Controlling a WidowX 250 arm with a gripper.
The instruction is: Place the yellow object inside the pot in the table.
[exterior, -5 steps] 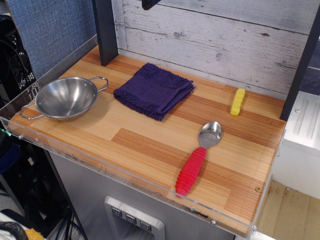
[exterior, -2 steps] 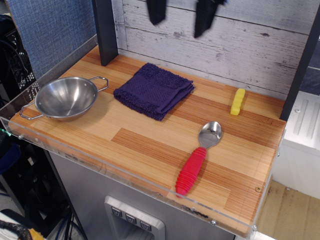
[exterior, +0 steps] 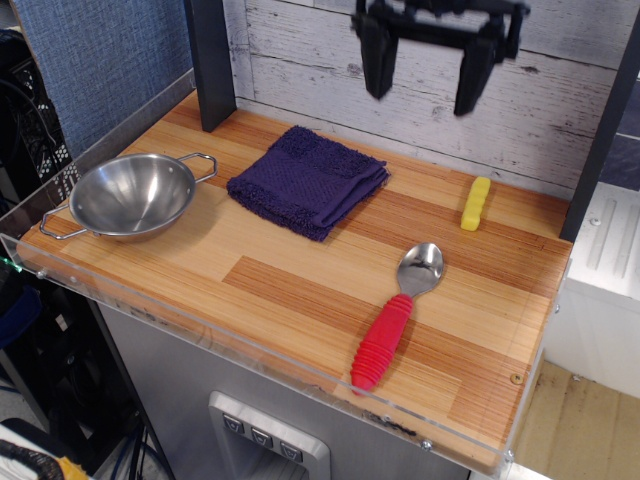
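Observation:
The yellow object (exterior: 476,203), a small oblong block, lies on the table (exterior: 300,270) near its back right edge. At the left end stands the shiny steel pot (exterior: 131,195), empty, its two wire loop handles showing. My gripper (exterior: 424,88) hangs high at the top of the view, in front of the white plank wall, open with nothing between its two black fingers (exterior: 377,62). It is above and a little left of the yellow object, far from the pot.
A folded dark purple cloth (exterior: 308,180) lies between pot and yellow object. A spoon with a red handle (exterior: 397,317) lies toward the front right. A black post (exterior: 210,62) stands at the back left, and a clear acrylic rim (exterior: 250,345) edges the table.
The gripper has come down into view from the top edge and moved right, toward the space above the yellow object. Nothing on the table has moved.

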